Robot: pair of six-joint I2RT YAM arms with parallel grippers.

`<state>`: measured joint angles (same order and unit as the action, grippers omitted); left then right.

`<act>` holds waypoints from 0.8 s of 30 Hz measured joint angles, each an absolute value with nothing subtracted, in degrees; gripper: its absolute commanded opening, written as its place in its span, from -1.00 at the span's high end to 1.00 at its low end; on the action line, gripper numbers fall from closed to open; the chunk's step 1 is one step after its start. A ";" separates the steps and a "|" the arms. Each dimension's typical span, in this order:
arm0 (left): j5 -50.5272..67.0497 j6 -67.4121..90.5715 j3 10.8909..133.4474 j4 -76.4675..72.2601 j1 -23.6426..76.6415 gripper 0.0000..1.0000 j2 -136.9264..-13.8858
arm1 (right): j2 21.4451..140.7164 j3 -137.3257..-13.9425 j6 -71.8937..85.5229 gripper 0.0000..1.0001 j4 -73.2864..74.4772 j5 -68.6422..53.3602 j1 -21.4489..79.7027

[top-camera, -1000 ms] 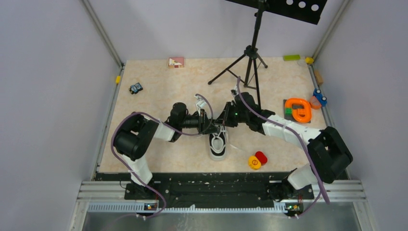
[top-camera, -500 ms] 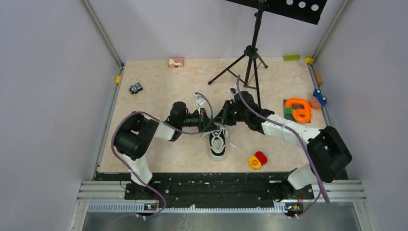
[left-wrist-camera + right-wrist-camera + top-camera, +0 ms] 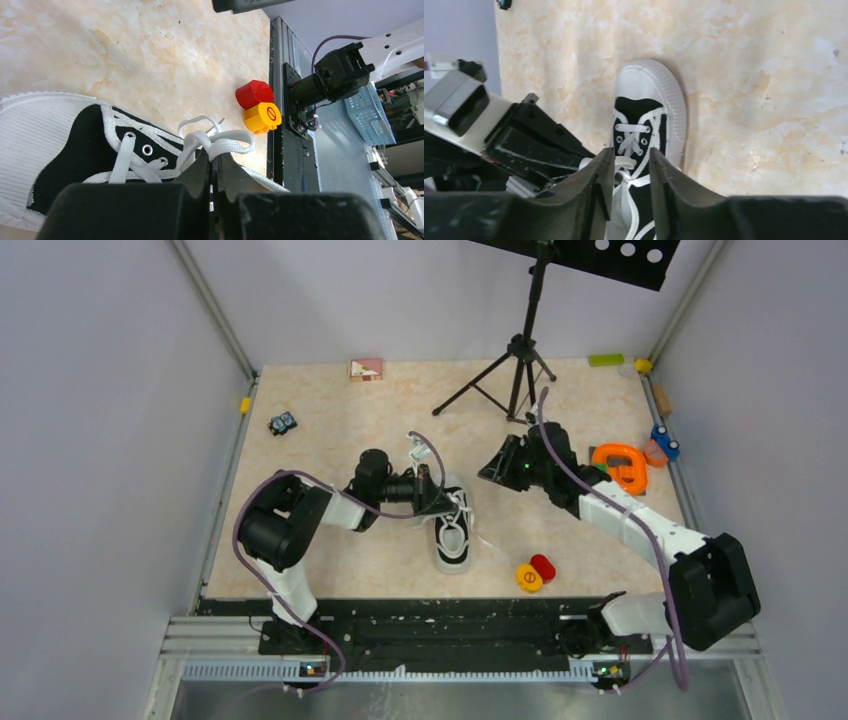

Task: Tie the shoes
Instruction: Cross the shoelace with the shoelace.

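The small black sneaker [image 3: 452, 540] is lying near the middle of the table [image 3: 330, 440], its white toe cap pointing toward the far edge. The left hand [image 3: 214, 157] is reaching in from the left with its fingers pressed together, pinching a bunched loop of the white laces [image 3: 227, 145] over the tongue. The right hand [image 3: 492, 470] is hovering apart from the shoe, to its far right, with fingers spread and nothing between them. The laces are looking flat, soft and limp, so they are probably going to slip unless they are pinched squarely across their width, close to the crossing. The shoe is likely light enough to drag when a strand is pulled, so gentle, opposed tugs are looking wiser than gripping the canvas.
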<state>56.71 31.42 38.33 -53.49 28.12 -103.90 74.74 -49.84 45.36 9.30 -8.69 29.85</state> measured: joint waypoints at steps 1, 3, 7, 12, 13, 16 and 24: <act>57.17 31.14 38.63 -53.04 28.12 1.00 -103.90 | 74.72 -49.45 44.53 0.44 9.43 -8.86 28.88; 57.69 30.70 38.92 -52.49 28.12 1.00 -103.90 | 75.42 -49.12 43.20 0.44 9.82 -9.63 28.62; 58.70 29.71 39.33 -51.20 28.01 1.00 -103.90 | 79.11 -49.12 39.94 0.59 10.15 -12.43 28.75; 59.37 28.16 39.51 -48.60 27.59 1.00 -103.90 | 84.47 -49.12 37.23 0.72 9.93 -16.49 28.75; 59.37 27.94 39.55 -48.25 27.53 1.00 -103.90 | 85.25 -49.12 36.97 0.72 9.89 -17.32 28.75; 59.40 27.27 39.66 -47.42 27.44 1.00 -103.90 | 87.26 -49.12 36.14 0.72 9.87 -20.12 29.02; 59.59 26.55 40.47 -45.80 27.42 1.00 -103.90 | 87.79 -49.12 33.10 0.80 10.00 -26.20 31.16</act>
<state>59.59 26.55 40.47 -45.80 27.42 -103.90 87.79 -49.12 33.10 10.00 -26.20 31.16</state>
